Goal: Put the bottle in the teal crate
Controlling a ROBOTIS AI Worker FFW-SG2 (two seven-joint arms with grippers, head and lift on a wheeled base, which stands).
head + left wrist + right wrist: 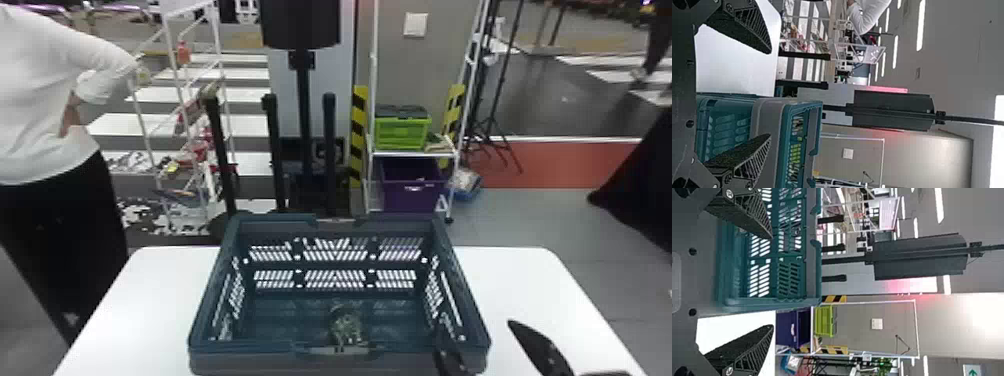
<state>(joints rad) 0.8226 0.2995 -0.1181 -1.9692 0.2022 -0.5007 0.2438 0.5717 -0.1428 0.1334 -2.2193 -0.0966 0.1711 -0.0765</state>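
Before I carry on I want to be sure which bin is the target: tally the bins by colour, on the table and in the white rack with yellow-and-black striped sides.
Teal crate, on the white table: 1
Green bin, on the rack's shelf: 1
Purple bin, below that shelf: 1
Total: 3

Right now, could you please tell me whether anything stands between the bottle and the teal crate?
Nothing visible does: what looks like the bottle is already inside the teal crate, down by its near wall.
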